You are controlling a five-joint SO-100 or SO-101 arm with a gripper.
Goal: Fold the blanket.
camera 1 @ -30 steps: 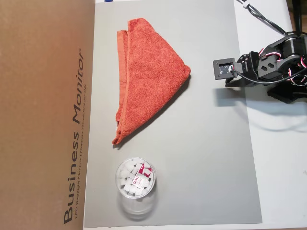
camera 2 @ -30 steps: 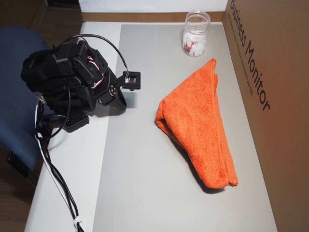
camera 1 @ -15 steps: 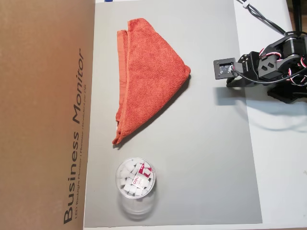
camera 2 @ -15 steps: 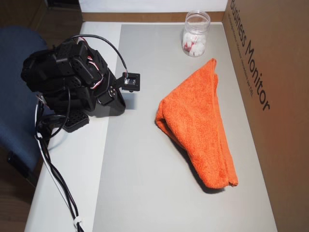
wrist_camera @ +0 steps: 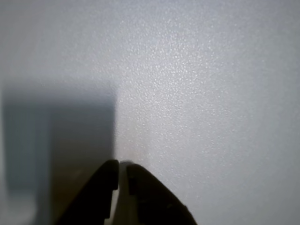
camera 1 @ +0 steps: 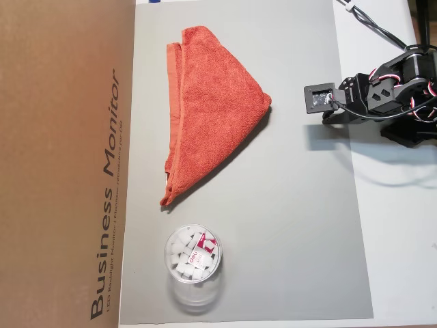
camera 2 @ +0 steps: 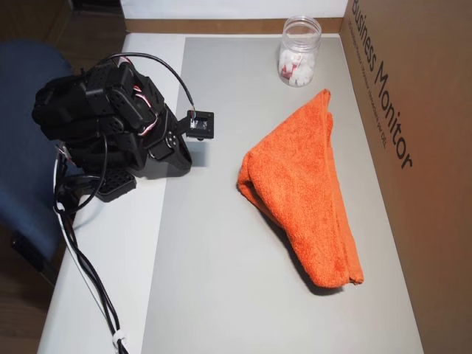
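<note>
grey mat holds the folded blanket; fingers nearly closed, empty, blurred.

surface: grey mat on white table | side: brown cardboard box | seat: blue chair

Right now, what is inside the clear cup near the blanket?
The clear cup holds many small white pieces and one red-and-white piece; what they are is unclear. Whatever lies beneath them is covered.
</note>
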